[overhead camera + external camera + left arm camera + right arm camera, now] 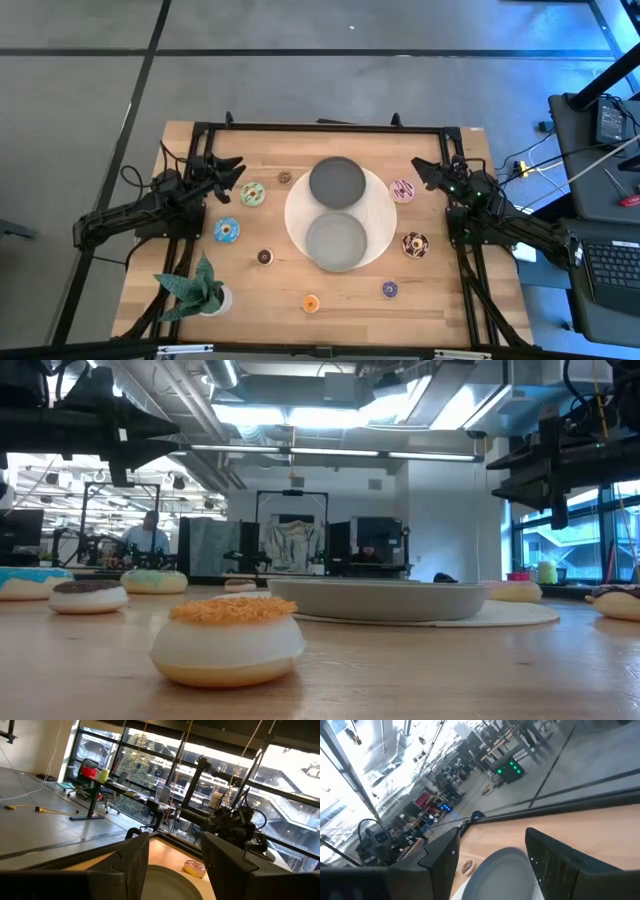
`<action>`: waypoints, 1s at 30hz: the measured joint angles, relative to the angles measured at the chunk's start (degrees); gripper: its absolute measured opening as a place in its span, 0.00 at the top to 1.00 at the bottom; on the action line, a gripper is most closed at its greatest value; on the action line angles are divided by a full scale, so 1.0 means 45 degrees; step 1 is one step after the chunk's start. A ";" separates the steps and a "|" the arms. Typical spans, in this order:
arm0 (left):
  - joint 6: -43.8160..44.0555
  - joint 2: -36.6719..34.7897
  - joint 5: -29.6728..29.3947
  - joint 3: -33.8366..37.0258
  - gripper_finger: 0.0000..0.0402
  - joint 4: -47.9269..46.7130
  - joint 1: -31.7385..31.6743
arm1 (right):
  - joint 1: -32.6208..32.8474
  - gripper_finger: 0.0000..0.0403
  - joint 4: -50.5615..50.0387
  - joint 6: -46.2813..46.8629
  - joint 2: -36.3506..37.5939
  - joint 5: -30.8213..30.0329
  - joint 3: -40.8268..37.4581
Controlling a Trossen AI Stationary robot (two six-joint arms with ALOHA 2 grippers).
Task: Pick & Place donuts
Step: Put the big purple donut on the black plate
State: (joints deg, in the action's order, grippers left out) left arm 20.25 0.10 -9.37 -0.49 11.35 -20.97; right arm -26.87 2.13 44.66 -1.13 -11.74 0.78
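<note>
Eight donuts (253,194) on wooden surface (440,300), ringed around white mat (380,215): four larger iced green, blue, pink, sprinkled chocolate; four minis. Two grey dishes (336,182) on mat. One potted plant (200,288). Left tool (232,170), right tool (424,173): fingers apart, empty.

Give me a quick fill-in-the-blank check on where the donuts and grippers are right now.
1. Both grey dishes sit on a round ____ mat.
2. The green donut lies nearest the ____ gripper.
3. The right gripper is open and holds ____.
4. The orange mini donut lies between the potted plant and the ____ mini donut.

Missing words: white; left; nothing; purple
</note>
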 joint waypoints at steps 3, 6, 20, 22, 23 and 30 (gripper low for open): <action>0.0000 0.0002 0.0001 0.0005 0.57 0.0000 0.0001 | 0.0000 0.42 0.0061 0.0306 0.0000 0.0008 0.0000; 0.0000 0.0005 0.0001 0.0000 0.57 0.0000 0.0003 | 0.0005 0.37 0.0396 -0.0202 0.0000 -0.0181 0.0000; 0.0000 0.0002 -0.0357 0.0003 0.56 0.0227 -0.0005 | 0.0005 0.34 -0.0448 -0.1962 -0.1556 -0.1468 0.2552; 0.0148 0.0005 -0.0709 0.0004 0.57 0.0235 -0.0005 | -0.0005 0.36 -0.2242 -0.1902 -0.2691 -0.1830 0.3879; 0.0363 0.0005 -0.0851 0.0005 0.57 0.0244 -0.0005 | -0.0005 0.36 -0.3297 -0.1608 -0.3330 -0.1936 0.4559; 0.1348 0.0005 -0.1088 0.0004 0.56 0.0198 -0.0005 | 0.0007 0.39 -1.0180 0.0260 -0.8332 -0.0980 0.7815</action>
State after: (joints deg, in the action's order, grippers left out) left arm 26.32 0.12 -14.26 -0.48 12.25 -20.99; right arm -26.84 -43.68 45.83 -38.62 -16.15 35.94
